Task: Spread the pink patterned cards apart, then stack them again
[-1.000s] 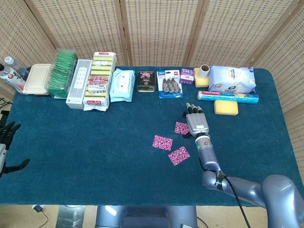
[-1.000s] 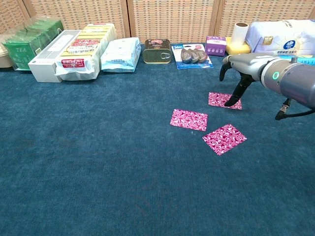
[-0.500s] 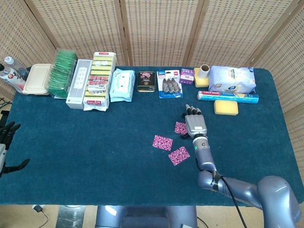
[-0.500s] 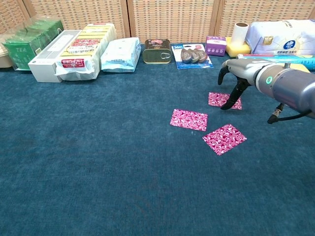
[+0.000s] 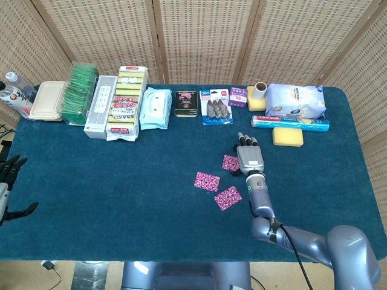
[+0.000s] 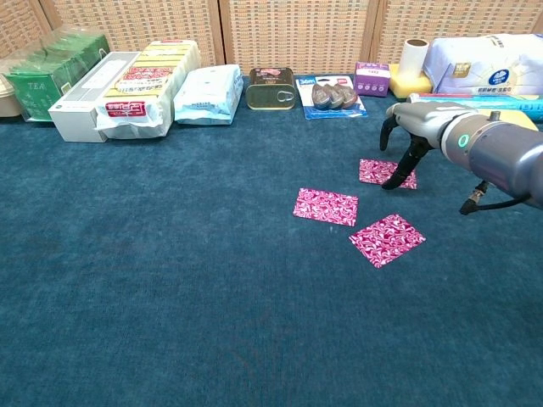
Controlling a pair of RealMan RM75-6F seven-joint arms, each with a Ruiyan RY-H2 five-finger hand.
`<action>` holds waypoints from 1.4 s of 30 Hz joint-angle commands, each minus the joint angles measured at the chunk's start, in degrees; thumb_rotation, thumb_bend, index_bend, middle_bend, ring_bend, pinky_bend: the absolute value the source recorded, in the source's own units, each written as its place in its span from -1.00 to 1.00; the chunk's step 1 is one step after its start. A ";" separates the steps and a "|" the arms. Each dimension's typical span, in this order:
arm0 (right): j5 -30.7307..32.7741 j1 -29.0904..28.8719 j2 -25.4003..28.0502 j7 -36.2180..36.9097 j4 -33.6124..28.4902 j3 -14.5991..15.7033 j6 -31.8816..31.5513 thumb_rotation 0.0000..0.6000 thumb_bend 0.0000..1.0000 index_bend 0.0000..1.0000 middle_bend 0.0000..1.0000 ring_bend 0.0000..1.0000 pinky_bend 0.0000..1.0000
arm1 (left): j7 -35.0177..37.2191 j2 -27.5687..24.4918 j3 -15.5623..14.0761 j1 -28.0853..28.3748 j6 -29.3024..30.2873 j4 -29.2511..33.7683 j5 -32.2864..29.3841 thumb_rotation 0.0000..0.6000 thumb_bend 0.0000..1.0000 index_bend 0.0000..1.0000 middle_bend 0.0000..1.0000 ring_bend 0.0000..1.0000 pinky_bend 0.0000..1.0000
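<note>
Three pink patterned cards lie apart on the blue table (image 6: 170, 280). The far card (image 6: 383, 171) (image 5: 230, 162) lies furthest back, the middle card (image 6: 326, 206) (image 5: 207, 181) to its left, and the near card (image 6: 387, 239) (image 5: 228, 197) closest to me. My right hand (image 6: 413, 125) (image 5: 250, 156) hovers over the far card's right edge, fingers spread and curved down. One fingertip (image 6: 394, 178) touches that card, and nothing is gripped. My left hand (image 5: 9, 175) hangs off the table's left edge, fingers apart and holding nothing.
Along the back edge stands a row of goods: green tea packs (image 6: 47, 68), a white box (image 6: 85, 106), sponge packs (image 6: 148, 80), wipes (image 6: 208, 93), a tin (image 6: 271, 88), a blister pack (image 6: 333, 97), a yellow sponge (image 5: 287, 136) and a foil roll (image 5: 290, 123).
My right hand has shifted only slightly over the far card, its wrist drawing back a little. The three cards lie where they were.
</note>
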State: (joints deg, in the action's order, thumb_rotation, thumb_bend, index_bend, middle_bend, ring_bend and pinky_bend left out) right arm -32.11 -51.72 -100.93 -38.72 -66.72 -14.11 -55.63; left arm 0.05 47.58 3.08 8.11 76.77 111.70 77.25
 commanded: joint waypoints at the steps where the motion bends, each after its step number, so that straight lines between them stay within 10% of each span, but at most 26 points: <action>1: 0.01 0.07 -0.24 -0.08 0.39 -0.13 0.18 0.69 -0.67 -0.32 -1.00 -1.00 -0.93 | -0.03 0.01 0.00 0.00 0.00 0.04 -0.02 1.00 -0.60 -1.00 -1.00 -1.00 -0.86; 26: -1.51 0.90 -1.62 0.03 2.03 -0.99 0.89 0.88 -0.55 -0.11 -1.00 -1.00 -0.93 | 0.35 -0.07 -0.04 -0.03 0.00 0.02 0.03 1.00 -0.60 -1.00 -1.00 -1.00 -0.86; 42: -0.25 1.14 -0.24 -1.14 0.23 -1.40 2.07 0.91 -0.54 -0.38 -1.00 -1.00 -0.93 | 0.72 -0.21 -0.04 -0.09 0.05 -0.13 0.09 1.00 -0.60 -1.00 -1.00 -1.00 -0.86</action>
State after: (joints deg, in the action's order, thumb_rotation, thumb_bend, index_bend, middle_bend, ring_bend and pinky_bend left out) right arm -32.55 -50.53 -101.30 -39.66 -66.39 -15.53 -53.67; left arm 0.77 47.37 3.04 8.02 76.83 111.57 77.33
